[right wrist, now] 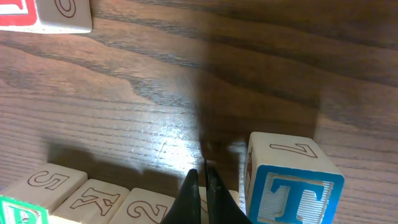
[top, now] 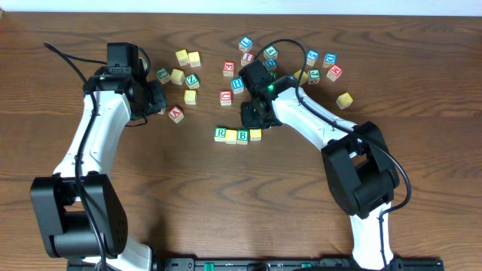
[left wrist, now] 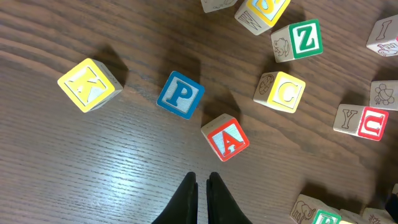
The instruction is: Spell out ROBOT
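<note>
A row of letter blocks lies mid-table: a green block (top: 220,134), a yellow one (top: 231,136), a green B (top: 242,136) and another yellow one (top: 255,135). My right gripper (top: 254,114) hovers just behind the row's right end. In the right wrist view it (right wrist: 202,172) is shut and empty. A blue T block (right wrist: 292,186) stands just right of the fingers, beside the row (right wrist: 93,199). My left gripper (top: 157,100) is shut and empty (left wrist: 202,177). It is just short of a red A block (left wrist: 227,138), with a blue P block (left wrist: 181,94) beyond.
Loose blocks lie scattered at the back of the table (top: 248,64). In the left wrist view they include a yellow block (left wrist: 89,84), a yellow C (left wrist: 281,91), a green Z (left wrist: 298,40) and a red U (left wrist: 364,121). A yellow block (top: 344,100) sits apart at right.
</note>
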